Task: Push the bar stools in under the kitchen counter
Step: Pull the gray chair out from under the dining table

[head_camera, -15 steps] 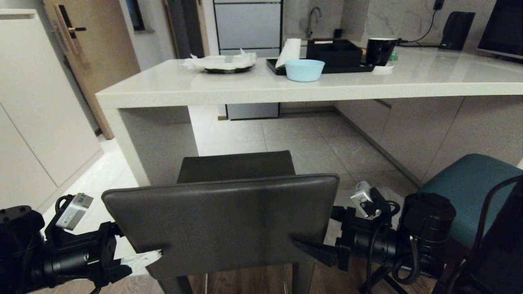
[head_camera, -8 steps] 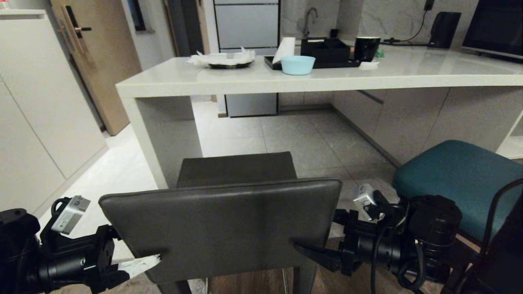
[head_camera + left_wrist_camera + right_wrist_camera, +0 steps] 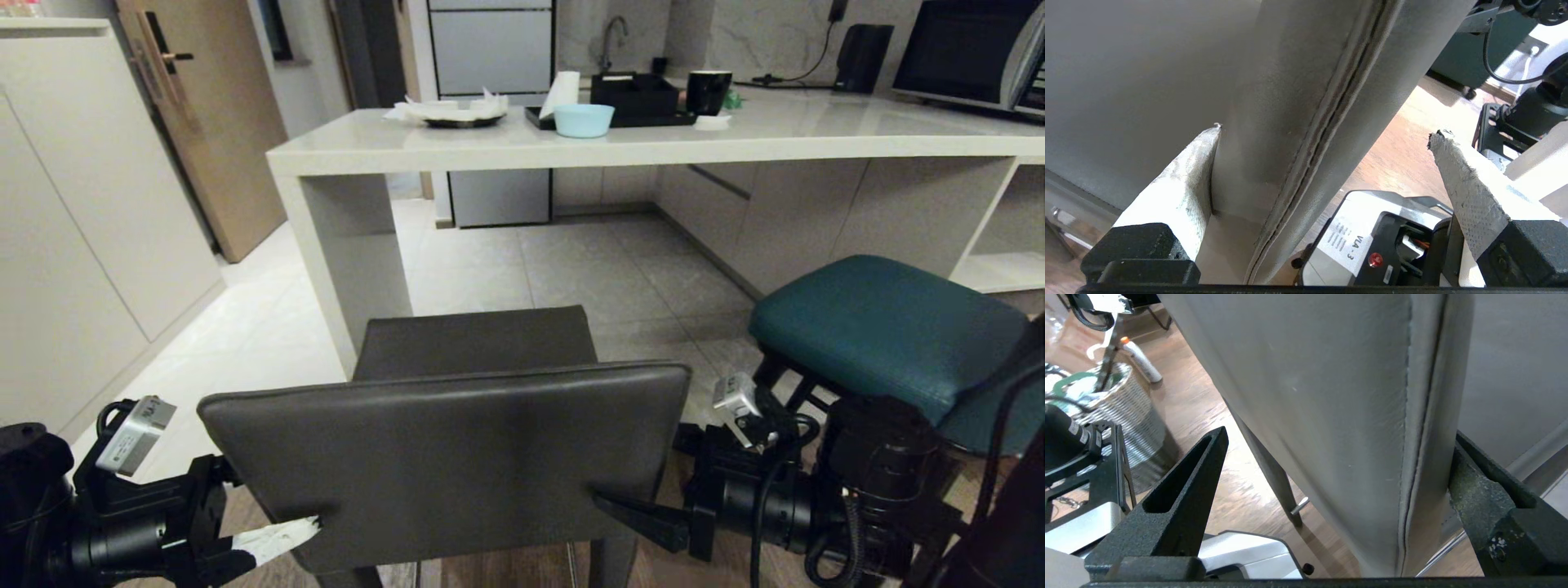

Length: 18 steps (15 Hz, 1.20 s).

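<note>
Head view: both jaws gape around the grey stool [image 3: 445, 457] backrest.

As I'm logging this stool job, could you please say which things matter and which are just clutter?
For the job: grey stool, teal stool, counter, left gripper, right gripper.
Just lying about: blue bowl, black mug, black tray, microwave.

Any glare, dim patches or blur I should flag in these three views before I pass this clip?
Head view: dim overall; soft glare along the kitchen counter top; the grey stool backrest reads dark but sharp. Left wrist view: the backrest fills the frame, slightly soft up close; bright floor beyond it. Right wrist view: backrest evenly lit, floor streaked with reflections, basket somewhat soft.
</note>
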Available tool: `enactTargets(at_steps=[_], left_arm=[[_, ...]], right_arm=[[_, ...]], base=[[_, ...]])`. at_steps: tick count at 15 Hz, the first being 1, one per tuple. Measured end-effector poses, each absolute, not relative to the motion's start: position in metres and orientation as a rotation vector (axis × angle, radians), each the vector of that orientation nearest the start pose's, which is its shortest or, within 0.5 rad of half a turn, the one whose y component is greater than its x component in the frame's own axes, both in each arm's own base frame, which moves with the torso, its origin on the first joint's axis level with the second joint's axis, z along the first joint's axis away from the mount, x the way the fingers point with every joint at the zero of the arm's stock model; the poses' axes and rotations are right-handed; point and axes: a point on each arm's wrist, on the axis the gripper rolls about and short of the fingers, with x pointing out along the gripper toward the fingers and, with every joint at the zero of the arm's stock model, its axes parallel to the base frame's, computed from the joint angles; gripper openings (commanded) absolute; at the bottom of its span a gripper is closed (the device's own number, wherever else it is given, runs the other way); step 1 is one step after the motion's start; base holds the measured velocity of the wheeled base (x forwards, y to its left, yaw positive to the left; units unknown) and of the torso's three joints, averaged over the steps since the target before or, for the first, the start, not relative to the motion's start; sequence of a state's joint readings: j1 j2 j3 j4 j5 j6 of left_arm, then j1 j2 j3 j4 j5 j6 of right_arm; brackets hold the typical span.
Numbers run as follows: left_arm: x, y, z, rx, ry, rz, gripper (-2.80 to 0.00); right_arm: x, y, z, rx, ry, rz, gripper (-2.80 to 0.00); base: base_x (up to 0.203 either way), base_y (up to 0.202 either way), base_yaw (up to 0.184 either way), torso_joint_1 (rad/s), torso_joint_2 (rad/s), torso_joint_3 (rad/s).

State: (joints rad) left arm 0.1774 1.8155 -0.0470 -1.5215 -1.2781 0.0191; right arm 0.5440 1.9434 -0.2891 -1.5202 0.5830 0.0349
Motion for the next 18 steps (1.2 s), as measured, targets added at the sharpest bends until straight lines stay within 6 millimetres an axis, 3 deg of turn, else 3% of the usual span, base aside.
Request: enactTargets(at_steps=[5,12,18], left_arm=[[0.198,0.015,0.085,-0.144,0.180,-1.037,0.00],[0.197,0.020,0.089,-0.140,0.173,-0.961,0.00],[0.184,0.022,0.089,-0.150,0.180,-0.936,0.00]], right_arm=[[0.222,0.145,0.092,0.032,0.137,1.076,0.00],[0.202,0.133,0.094,0.029,0.162,1.059,0.00],[0.193,0.127,0.097,0.027,0.161,1.011,0.00]], base=[[-0.058,0.000,-0.001,0.000,0.00,0.002],[0.000,0.000,0.000,0.000,0.00,0.000],[0.000,0.000,0.000,0.000,0.00,0.000]])
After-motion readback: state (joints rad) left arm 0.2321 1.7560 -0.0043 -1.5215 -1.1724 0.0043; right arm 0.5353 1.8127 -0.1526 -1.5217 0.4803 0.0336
